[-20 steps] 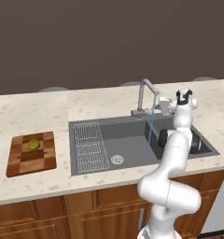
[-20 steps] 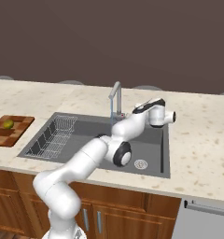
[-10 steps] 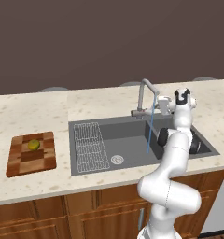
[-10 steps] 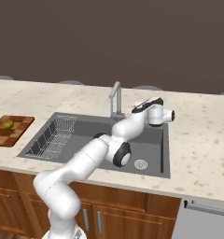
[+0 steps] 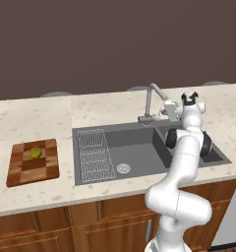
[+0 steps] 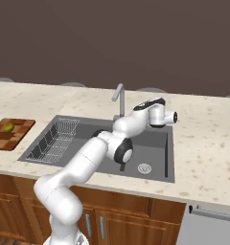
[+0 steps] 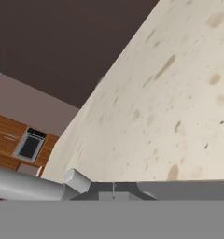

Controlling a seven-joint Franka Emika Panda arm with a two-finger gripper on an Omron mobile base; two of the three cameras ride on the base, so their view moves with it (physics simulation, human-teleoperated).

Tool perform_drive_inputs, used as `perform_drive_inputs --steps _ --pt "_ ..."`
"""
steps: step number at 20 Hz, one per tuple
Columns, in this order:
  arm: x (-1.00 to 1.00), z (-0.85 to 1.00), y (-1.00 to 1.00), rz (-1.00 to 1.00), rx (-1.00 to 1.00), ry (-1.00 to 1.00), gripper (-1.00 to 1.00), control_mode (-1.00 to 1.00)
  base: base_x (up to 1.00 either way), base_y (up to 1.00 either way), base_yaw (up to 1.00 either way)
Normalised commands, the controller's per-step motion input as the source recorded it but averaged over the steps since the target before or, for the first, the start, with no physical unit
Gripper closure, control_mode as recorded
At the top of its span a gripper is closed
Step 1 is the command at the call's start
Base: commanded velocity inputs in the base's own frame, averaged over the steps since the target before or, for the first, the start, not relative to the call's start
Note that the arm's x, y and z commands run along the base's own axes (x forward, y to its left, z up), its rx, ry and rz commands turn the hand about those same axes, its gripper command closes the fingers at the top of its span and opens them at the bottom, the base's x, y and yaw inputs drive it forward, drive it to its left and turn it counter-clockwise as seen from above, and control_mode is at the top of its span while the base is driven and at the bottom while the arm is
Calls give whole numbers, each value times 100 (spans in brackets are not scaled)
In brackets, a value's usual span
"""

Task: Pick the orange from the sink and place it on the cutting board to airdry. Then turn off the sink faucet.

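Wooden cutting board, one orange

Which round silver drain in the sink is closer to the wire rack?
The drain in the wide part of the sink, right beside the wire rack. The other drain lies in the basin farther from the rack, under the arm.
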Motion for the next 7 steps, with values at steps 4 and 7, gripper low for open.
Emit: perform_drive_inputs --steps 4,7 --pt "17 -12 24 1 0 2 100 -100 0 0 0" --pt "22 -9 13 0 1 0 100 -100 0 0 0"
